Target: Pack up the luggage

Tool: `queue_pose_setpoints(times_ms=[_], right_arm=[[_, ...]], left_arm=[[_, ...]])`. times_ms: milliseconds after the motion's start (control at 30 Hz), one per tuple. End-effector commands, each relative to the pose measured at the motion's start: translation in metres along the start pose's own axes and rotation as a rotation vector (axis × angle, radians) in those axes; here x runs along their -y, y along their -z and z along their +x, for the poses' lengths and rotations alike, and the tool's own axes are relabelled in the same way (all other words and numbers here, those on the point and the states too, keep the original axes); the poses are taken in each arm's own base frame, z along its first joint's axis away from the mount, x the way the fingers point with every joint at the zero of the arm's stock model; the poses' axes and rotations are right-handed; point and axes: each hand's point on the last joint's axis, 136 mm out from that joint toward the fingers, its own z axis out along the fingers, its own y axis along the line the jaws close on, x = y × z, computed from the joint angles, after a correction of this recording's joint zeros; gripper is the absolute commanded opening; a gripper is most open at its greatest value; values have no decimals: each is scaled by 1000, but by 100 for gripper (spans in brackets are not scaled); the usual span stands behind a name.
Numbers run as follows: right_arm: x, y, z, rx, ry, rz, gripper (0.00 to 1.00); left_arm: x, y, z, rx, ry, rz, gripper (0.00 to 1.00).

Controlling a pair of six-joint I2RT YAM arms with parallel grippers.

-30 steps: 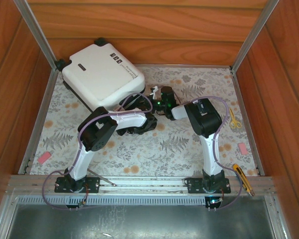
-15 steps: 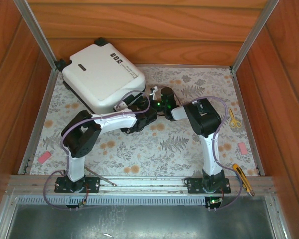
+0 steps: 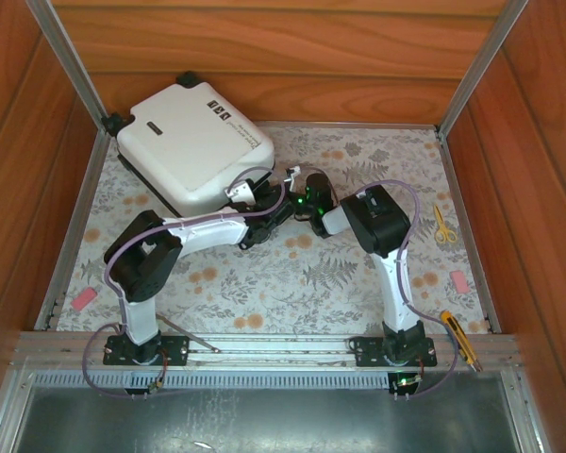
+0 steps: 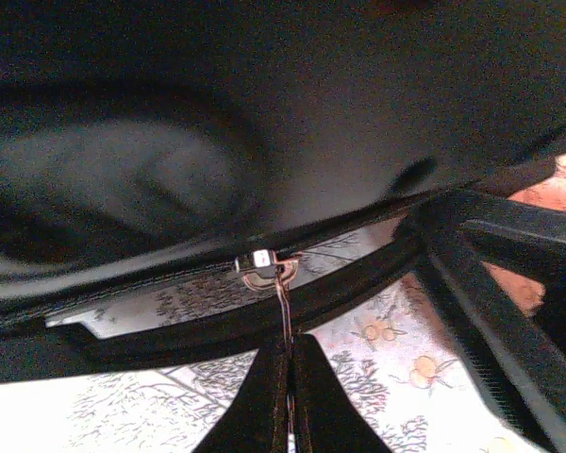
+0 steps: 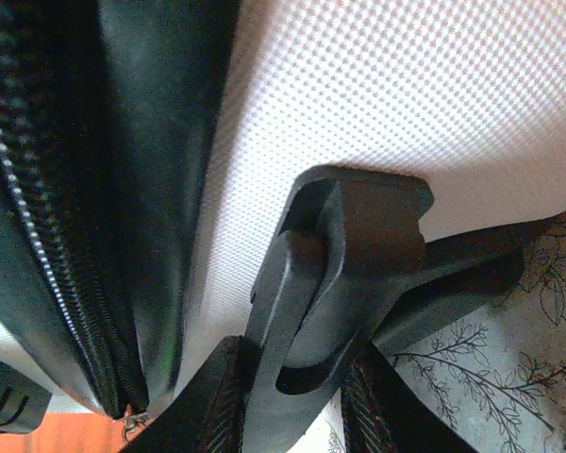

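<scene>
A pink eraser (image 3: pixel 83 299) lies near the left edge of the flower-patterned tabletop (image 3: pixel 340 274). The white suitcase (image 3: pixel 193 142) lies flat in the far left corner, shell up, with its black wheels toward the wall. The left gripper (image 3: pixel 248 193) reaches its near right corner. In the left wrist view its jaws are pressed together on the thin tab of the zipper pull (image 4: pixel 262 267), whose slider sits on the black zipper track. Just to the right, the right gripper (image 3: pixel 291 177) meets the same corner. In the right wrist view its jaws stand narrow, clamped around a black plastic fitting (image 5: pixel 354 245) on the dimpled white shell, beside the zipper (image 5: pixel 47 255). Yellow scissors (image 3: pixel 443 225), a second pink eraser (image 3: pixel 460 281) and a yellow utility knife (image 3: pixel 459 338) lie along the right edge.
</scene>
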Motion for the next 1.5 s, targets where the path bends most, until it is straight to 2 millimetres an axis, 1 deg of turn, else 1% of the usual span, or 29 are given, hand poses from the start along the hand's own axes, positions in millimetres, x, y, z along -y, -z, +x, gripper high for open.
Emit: queue_pose_setpoints(times_ms=[0,67,100,200,267,367,433,533,667,767,800,867,900,933,1033,1133,1200,1267,1333,1367,1467], right_arm=[[-2,-42,119,-285,91,-43,0],[-4,-35,120,-275,84,-43,1],[-4,-30,120,-265,84,-30,5],[4,-6,119,-255,68,31,19],[6,11,117,-258,69,61,32],[6,40,114,-270,73,105,41],[0,58,110,-283,81,135,42],[-11,79,107,-317,97,172,44],[-27,103,93,-316,114,213,45],[-29,123,67,-250,124,299,45],[-29,129,53,-210,132,332,43],[-26,137,22,-128,138,404,34],[-26,137,5,-97,143,428,29],[-29,133,-11,-80,156,430,26],[-39,113,-50,-77,183,396,19],[-43,98,-79,-75,188,388,12],[-47,91,-91,-80,192,375,9],[-53,84,-96,-102,194,352,7],[-61,77,-92,-152,209,334,5],[-65,74,-87,-178,219,327,4],[-80,66,-61,-273,222,261,1]], left_arm=[[73,26,55,-243,-80,325,0],[72,26,54,-247,-87,330,0],[69,27,54,-249,-88,330,0],[63,33,51,-247,-102,338,0],[56,38,49,-242,-106,339,0],[43,45,45,-239,-110,332,0],[32,50,43,-240,-114,320,0],[19,57,41,-237,-117,315,0],[8,62,39,-222,-120,306,0],[5,64,38,-211,-134,302,0],[5,65,40,-209,-143,302,0],[5,66,42,-206,-153,302,0],[7,67,44,-204,-163,305,0],[7,67,47,-201,-179,303,0],[12,70,53,-179,-230,303,0],[15,71,61,-177,-251,302,0],[17,72,65,-180,-251,300,0],[18,71,68,-182,-250,298,0],[23,72,70,-176,-259,298,0],[24,71,70,-174,-264,296,0],[24,68,70,-167,-272,272,0]])
